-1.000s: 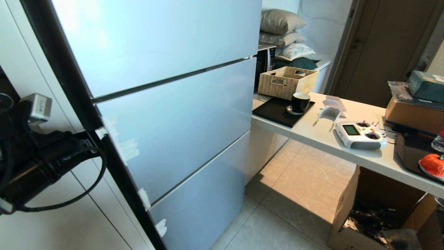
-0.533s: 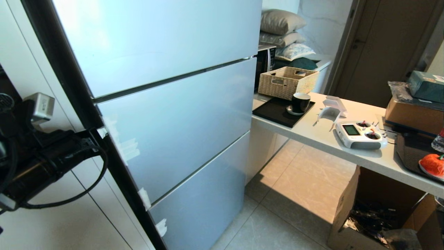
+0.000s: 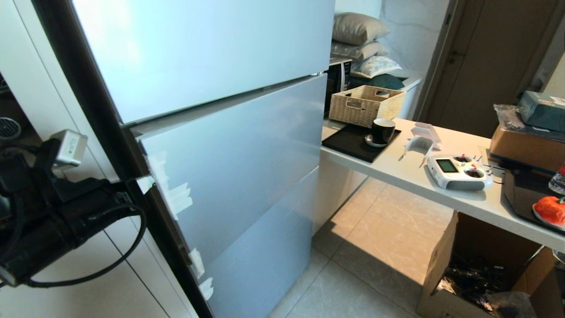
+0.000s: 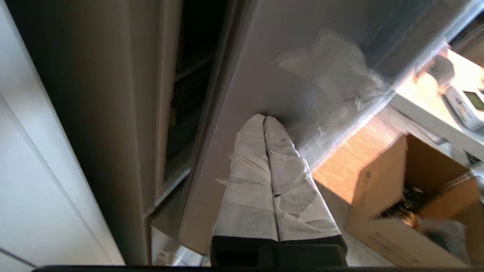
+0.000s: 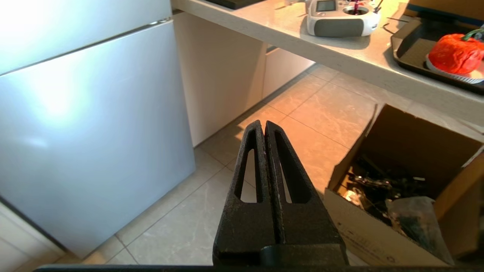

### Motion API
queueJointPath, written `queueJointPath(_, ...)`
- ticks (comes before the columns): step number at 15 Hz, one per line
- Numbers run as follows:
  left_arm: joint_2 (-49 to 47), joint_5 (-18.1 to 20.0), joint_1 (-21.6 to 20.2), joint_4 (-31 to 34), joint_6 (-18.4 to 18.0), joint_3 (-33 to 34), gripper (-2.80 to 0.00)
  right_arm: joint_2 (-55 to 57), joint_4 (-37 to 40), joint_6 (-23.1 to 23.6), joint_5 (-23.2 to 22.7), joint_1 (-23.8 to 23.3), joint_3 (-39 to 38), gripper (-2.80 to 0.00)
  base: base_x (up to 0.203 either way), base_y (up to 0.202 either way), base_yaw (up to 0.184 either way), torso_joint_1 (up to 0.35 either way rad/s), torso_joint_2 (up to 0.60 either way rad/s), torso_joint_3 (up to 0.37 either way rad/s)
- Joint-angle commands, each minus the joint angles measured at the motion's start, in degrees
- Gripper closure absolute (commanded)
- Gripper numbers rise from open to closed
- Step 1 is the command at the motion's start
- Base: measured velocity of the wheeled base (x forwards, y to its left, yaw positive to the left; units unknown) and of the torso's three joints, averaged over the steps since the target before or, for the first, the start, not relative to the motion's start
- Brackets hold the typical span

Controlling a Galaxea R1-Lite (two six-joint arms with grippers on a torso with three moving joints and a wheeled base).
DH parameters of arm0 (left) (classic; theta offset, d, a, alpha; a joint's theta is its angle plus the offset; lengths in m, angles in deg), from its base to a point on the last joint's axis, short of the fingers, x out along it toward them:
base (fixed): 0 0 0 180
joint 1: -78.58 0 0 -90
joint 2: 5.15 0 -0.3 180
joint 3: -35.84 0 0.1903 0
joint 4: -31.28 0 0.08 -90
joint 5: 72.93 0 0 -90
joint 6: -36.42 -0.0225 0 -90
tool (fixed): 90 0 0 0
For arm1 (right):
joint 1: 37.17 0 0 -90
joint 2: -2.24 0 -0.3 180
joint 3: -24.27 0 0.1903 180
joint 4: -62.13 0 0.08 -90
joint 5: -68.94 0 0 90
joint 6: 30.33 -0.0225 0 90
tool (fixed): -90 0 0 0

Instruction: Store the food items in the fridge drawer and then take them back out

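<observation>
**Sam:** At the left edge of the head view, the left claw (image 3: 132, 187) is at the side of the fridge door (image 3: 234, 163). A second ago that middle door sat flat. Now its left side has swung out a bit, with a gap on top.

**Mia:** So the fridge is just starting to open. I think the drawer is behind that door. I can't see it yet.

**Sam:** The left wrist view shows more. The two white fingers (image 4: 249, 158) are pressed together and hold nothing, with their tips against the door. A dark gap shows beside it.

**Mia:** And the food?

**Sam:** An orange-red toy fruit (image 3: 549, 210) sits on a dark tray (image 3: 521, 194) on the counter (image 3: 410, 172), far right. I can't find the other one.

**Mia:** The right claw (image 5: 264, 128) is shut too, empty, over the floor (image 5: 302, 124).
</observation>
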Motion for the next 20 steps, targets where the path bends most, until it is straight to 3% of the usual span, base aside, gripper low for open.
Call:
queueJointPath(1, 2.0, 0.2, 2.4, -0.4, 0.0, 1.3, 0.00, 0.1, 0.0, 0.0, -0.1, 0.1, 0.0, 0.00, 0.000, 0.000, 0.000, 0.000, 0.00, 0.000)
queueJointPath(4, 5.7, 2.5, 8.2, -0.4, 0.0, 4.3, 0.00, 0.1, 0.0, 0.0, 0.0, 0.1, 0.0, 0.00, 0.000, 0.000, 0.000, 0.000, 0.00, 0.000)
queueJointPath(7, 10.6, 7.7, 13.3, -0.2, 0.3, 7.6, 0.00, 0.1, 0.0, 0.0, 0.0, 0.1, 0.0, 0.00, 0.000, 0.000, 0.000, 0.000, 0.00, 0.000)
queueJointPath(10, 17.9, 16.1, 13.8, 0.3, 0.4, 13.0, 0.00, 0.1, 0.0, 0.0, -0.1, 0.1, 0.0, 0.00, 0.000, 0.000, 0.000, 0.000, 0.00, 0.000)
queueJointPath(11, 19.5, 17.3, 13.6, 0.9, 0.4, 14.4, 0.00, 0.1, 0.0, 0.0, 0.0, 0.1, 0.0, 0.00, 0.000, 0.000, 0.000, 0.000, 0.00, 0.000)
queueJointPath(12, 19.8, 16.7, 13.1, 1.2, 0.3, 14.5, 0.00, 0.1, 0.0, 0.0, -0.1, 0.1, 0.0, 0.00, 0.000, 0.000, 0.000, 0.000, 0.00, 0.000)
queueJointPath(14, 21.7, 8.5, 12.4, 1.3, 0.1, 13.0, 0.00, 0.1, 0.0, 0.0, 0.0, 0.1, 0.0, 0.00, 0.000, 0.000, 0.000, 0.000, 0.00, 0.000)
queueJointPath(15, 23.7, 6.5, 12.3, 1.6, 0.0, 11.9, 0.00, 0.1, 0.0, 0.0, 0.0, 0.1, 0.0, 0.00, 0.000, 0.000, 0.000, 0.000, 0.00, 0.000)
queueJointPath(17, 28.9, 5.3, 12.2, 3.8, -0.6, 11.3, 0.00, 0.1, 0.0, 0.0, -0.1, 0.1, 0.0, 0.00, 0.000, 0.000, 0.000, 0.000, 0.00, 0.000)
queueJointPath(18, 32.4, 5.1, 12.2, 6.7, -1.8, 11.3, 0.00, 0.1, 0.0, 0.0, -0.1, 0.1, 0.0, 0.00, 0.000, 0.000, 0.000, 0.000, 0.00, 0.000)
queueJointPath(20, 40.9, 3.1, 11.3, 18.5, -6.2, 10.5, 0.00, 0.1, 0.0, 0.0, -0.1, 0.1, 0.0, 0.00, 0.000, 0.000, 0.000, 0.000, 0.00, 0.000)
